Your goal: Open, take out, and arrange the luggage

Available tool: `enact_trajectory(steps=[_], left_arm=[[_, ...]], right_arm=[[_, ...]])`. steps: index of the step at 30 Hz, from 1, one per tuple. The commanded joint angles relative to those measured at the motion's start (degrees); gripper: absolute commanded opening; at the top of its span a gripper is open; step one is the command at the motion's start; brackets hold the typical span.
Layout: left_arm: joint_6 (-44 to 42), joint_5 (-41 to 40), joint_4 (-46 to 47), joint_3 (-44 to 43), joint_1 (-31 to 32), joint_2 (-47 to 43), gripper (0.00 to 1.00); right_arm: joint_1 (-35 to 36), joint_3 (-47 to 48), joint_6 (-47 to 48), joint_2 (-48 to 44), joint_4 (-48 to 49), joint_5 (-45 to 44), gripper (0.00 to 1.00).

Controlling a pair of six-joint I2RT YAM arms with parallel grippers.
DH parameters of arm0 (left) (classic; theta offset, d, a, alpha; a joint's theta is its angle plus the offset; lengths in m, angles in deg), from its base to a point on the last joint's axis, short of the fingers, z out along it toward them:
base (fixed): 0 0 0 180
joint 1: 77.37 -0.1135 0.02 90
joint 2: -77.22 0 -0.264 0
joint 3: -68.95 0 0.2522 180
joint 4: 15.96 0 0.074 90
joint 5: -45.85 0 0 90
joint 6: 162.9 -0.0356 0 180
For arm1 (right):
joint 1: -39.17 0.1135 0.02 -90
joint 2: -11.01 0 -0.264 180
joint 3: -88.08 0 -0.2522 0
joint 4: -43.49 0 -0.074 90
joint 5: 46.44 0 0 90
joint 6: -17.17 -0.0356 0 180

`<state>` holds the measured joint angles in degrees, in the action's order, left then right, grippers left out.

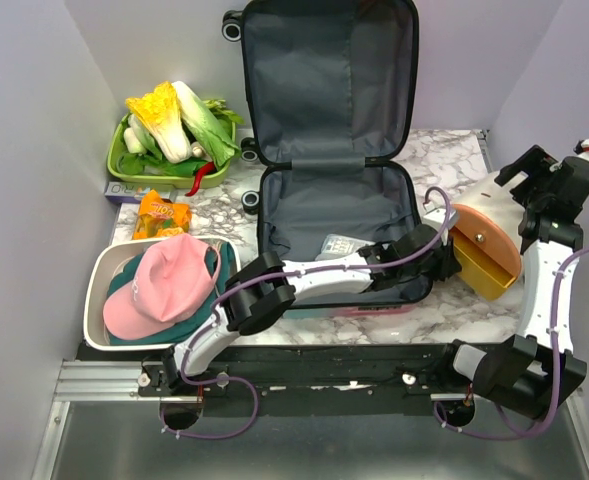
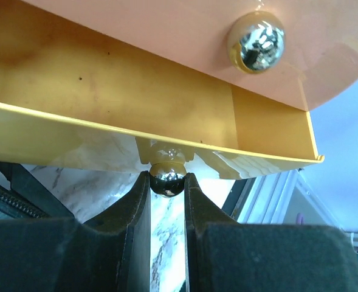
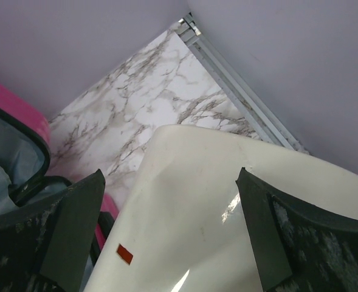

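Note:
The luggage (image 1: pixel 334 215) lies open mid-table, its lid (image 1: pixel 329 75) standing against the back wall and the grey lining showing; a pink edge of it (image 3: pixel 20 112) shows in the right wrist view. My left gripper (image 2: pixel 167 177) reaches past its front to the right, shut on a small chrome knob (image 2: pixel 167 182) of the yellow drawer (image 2: pixel 136 103) under an orange lid (image 1: pixel 484 235). These belong to a cream drawer cabinet standing upright. My right gripper (image 3: pixel 169 176) is open, its fingers spread above the cabinet's body.
A white basin (image 1: pixel 99 275) holding a pink cap (image 1: pixel 164 280) sits front left. Behind it lie an orange snack packet (image 1: pixel 162 213) and a green tray (image 1: pixel 119 160) of vegetables. A clear packet (image 1: pixel 344 245) lies inside the luggage. Walls close in on three sides.

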<state>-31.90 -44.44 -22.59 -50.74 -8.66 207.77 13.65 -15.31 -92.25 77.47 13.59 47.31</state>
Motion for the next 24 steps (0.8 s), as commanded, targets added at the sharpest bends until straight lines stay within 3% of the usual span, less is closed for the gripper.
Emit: enact_trajectory(steps=[1,13,19,24], left_arm=[[-1.6,1.5,-1.7,3.8,3.9,-6.7,0.0],[-0.2,2.3,-1.2,10.0,5.0,-7.8,0.0],[-1.7,4.4,-7.0,2.8,5.6,-4.0,0.0],[-5.4,3.6,-12.0,1.7,6.1,-4.5,0.0]], right_arm=[[-0.4,-3.0,-0.4,3.6,-12.8,-2.4,1.0],[-0.4,-4.4,-1.0,6.0,-11.5,-1.7,1.0],[-0.4,-4.4,-1.0,6.1,-10.8,-1.1,1.0],[-0.4,-4.3,-0.9,6.5,-10.6,-1.2,1.0]])
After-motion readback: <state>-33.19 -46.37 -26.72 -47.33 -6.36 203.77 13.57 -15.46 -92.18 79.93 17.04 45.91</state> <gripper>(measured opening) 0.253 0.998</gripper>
